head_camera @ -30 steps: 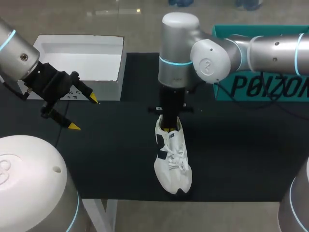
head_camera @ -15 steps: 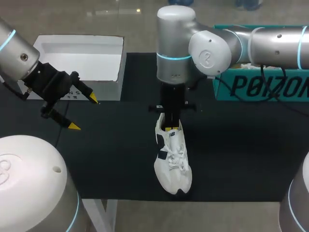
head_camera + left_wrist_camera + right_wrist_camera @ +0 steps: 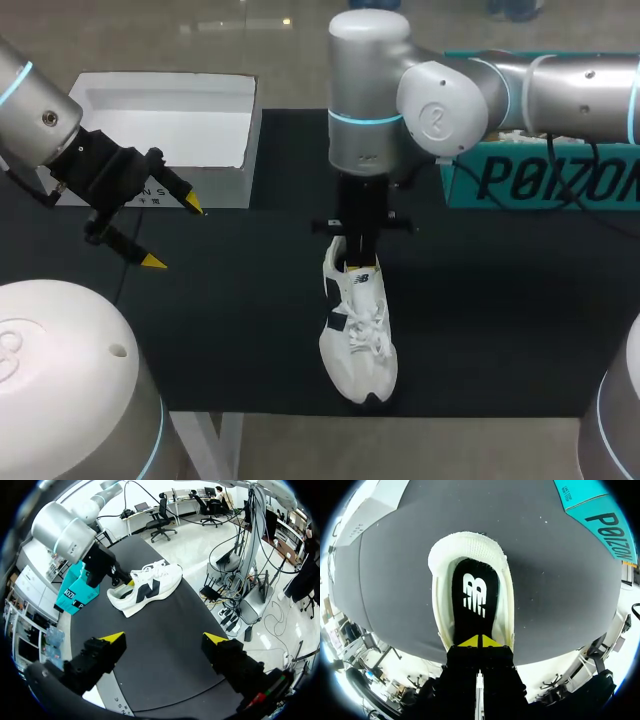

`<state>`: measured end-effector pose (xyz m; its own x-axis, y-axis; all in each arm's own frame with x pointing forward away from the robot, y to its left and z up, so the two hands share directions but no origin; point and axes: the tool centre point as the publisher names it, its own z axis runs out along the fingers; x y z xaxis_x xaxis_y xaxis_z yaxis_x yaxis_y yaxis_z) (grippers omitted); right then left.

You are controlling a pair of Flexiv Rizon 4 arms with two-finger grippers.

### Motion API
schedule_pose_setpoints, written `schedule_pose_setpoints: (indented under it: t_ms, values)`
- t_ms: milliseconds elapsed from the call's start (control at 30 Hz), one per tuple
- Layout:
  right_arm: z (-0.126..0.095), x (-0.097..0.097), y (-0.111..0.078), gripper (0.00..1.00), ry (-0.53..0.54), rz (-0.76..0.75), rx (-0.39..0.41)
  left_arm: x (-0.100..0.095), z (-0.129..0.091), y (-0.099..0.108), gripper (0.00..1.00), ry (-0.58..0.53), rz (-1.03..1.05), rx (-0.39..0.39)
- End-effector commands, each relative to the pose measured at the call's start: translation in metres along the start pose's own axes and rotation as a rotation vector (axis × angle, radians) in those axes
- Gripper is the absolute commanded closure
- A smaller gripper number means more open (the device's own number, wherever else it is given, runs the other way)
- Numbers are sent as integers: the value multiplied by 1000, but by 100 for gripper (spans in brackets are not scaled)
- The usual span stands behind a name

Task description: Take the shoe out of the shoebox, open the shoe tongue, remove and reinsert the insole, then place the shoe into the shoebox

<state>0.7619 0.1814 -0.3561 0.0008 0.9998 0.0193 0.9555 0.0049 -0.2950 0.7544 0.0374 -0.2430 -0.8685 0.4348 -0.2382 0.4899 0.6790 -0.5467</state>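
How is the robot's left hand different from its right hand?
The left gripper has its fingers spread wide; the right gripper has its tips pressed together. The left gripper hangs over the table, away from the shoe; the right gripper dips into it. Both have yellow tips.

Robotics lab, bench-type setup. Two grey robot arms with glowing cyan joint rings, left arm (image 3: pixel 40 110) and right arm (image 3: pixel 450 100), hang over a black-topped table (image 3: pixel 500 300). The props look staged: white open box (image 3: pixel 165 82) far left, teal box (image 3: pixel 540 175) far right, white sneaker (image 3: pixel 358 340) near the middle.
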Motion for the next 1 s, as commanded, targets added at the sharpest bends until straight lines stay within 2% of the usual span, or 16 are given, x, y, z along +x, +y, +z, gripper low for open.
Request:
schedule_pose_setpoints:
  t_ms: [33,133,167,233,400,667,767,833,1000]
  values:
    - [9,-1,3,65,20,-5,3,0,0,0,0,3,0,-3]
    - [16,-1,7,47,40,-7,16,0,0,0,0,3,0,-3]
    - [18,-1,8,36,41,-7,17,0,0,0,0,3,0,-3]
    - [20,-1,10,24,43,-4,23,0,0,0,0,3,0,-3]
    - [16,-2,13,22,50,-2,13,0,0,0,0,3,0,-3]
    - [-8,5,10,20,16,-17,-50,0,0,0,0,3,0,-3]
    - [-22,5,9,13,-2,-17,-87,0,0,0,0,3,0,-3]
    - [-34,4,7,0,-14,-15,-117,0,0,0,0,3,0,-3]
    - [-63,2,-9,0,-36,-5,-165,0,0,0,0,3,0,-3]
